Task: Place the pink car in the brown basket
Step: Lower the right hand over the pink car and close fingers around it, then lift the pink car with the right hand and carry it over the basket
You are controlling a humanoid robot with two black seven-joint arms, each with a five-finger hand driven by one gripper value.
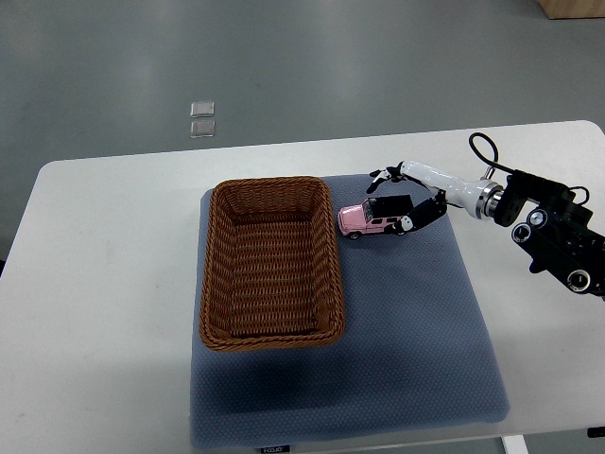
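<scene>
The pink toy car, which has a dark roof, stands on the blue-grey mat just right of the brown wicker basket and points toward it. The basket holds nothing. My right hand reaches in from the right over the car's rear half. Its upper fingers are spread above and behind the car. A lower dark finger rests against the car's rear end. The fingers are not closed around the car, and its wheels sit on the mat. The left arm does not show.
The blue-grey mat covers the middle of the white table, with the basket on its left part. The right forearm and wrist housing lie over the table's right side. Grey floor lies beyond the far edge.
</scene>
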